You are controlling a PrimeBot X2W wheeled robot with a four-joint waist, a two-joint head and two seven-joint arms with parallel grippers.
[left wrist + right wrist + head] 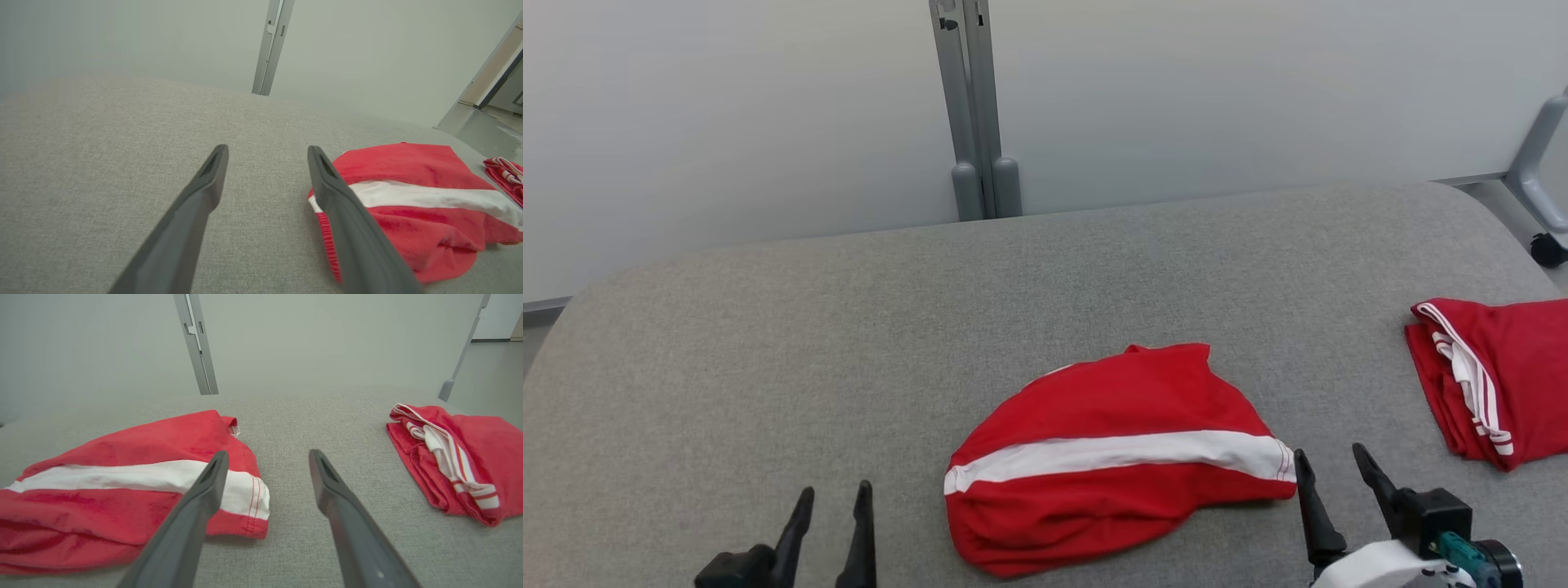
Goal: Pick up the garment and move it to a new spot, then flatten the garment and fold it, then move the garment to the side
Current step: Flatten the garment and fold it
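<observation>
A red garment (1111,445) with a broad white stripe lies loosely bunched on the grey fabric surface (849,343), near its front middle; it also shows as the red garment (408,196) and the red garment (122,486) in the wrist views. My left gripper (836,500) stands open at the lower left, apart from the cloth, with nothing between its fingers. My right gripper (1330,462) is open just right of the garment's striped end, holding nothing. The same open gaps show at the left gripper (267,152) and the right gripper (267,456).
A second red garment (1494,376) with thin white stripes lies folded at the right edge, seen too as the folded garment (453,457). A grey metal post (972,106) stands against the pale wall behind. A grey frame leg (1539,163) stands at the far right.
</observation>
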